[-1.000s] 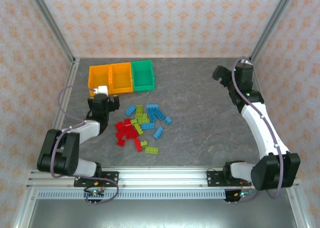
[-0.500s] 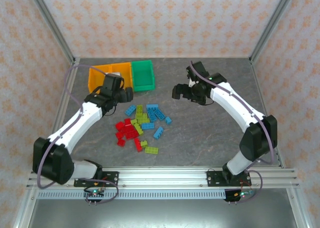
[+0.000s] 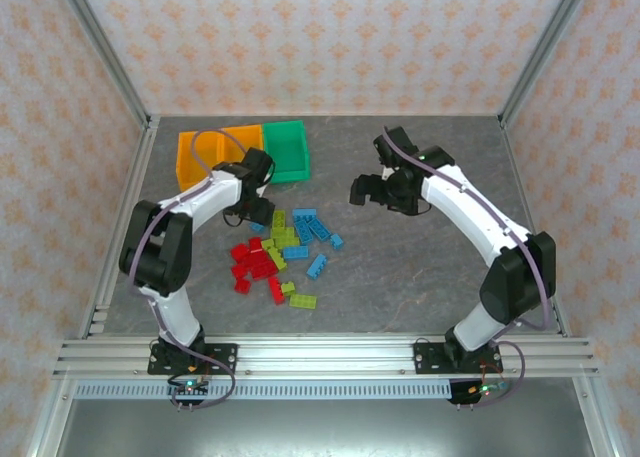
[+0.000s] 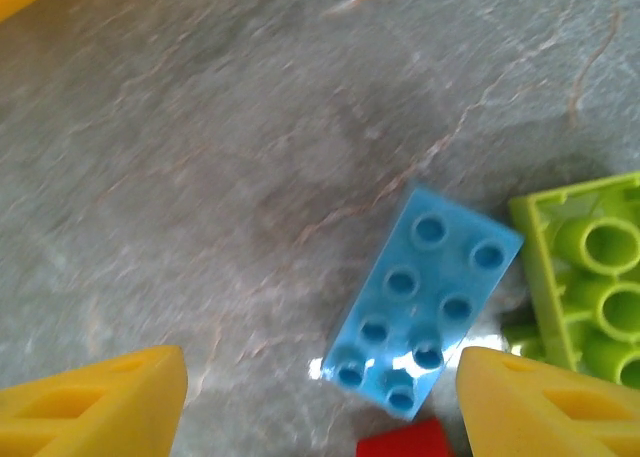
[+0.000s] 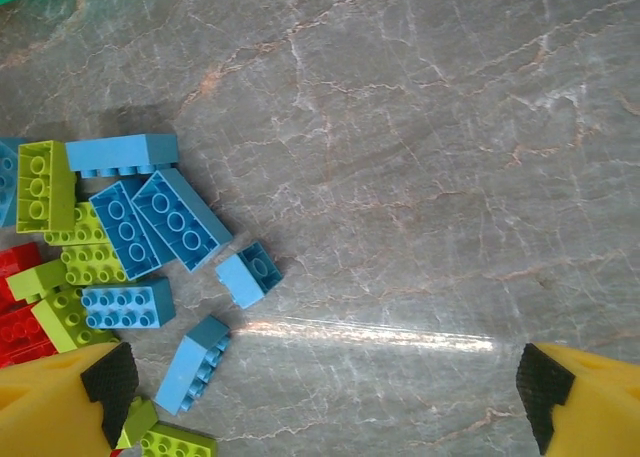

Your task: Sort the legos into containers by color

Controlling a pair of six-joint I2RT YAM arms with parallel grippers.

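The legos lie in a loose pile mid-table: red ones (image 3: 254, 261), lime green ones (image 3: 284, 239) and light blue ones (image 3: 310, 227). My left gripper (image 3: 248, 209) hangs low at the pile's upper left corner. In the left wrist view it (image 4: 320, 407) is open, its yellow fingertips (image 4: 100, 407) on either side of a light blue brick (image 4: 425, 297), which lies closer to the right finger. My right gripper (image 3: 362, 190) stands open over bare table right of the pile (image 5: 325, 397). The containers sit at the back left: two orange bins (image 3: 200, 155) and a green bin (image 3: 285, 149).
A lime brick (image 4: 590, 277) and a red brick (image 4: 405, 442) lie right beside the blue one. Loose blue bricks (image 5: 248, 272) lie left of the right gripper. Metal frame posts and patterned walls bound the grey table (image 3: 420, 267); there is free room on its right half.
My left arm swung from beside the bins down to the pile's upper left corner and its jaws narrowed. My right arm swung in from the far right to the table's middle.
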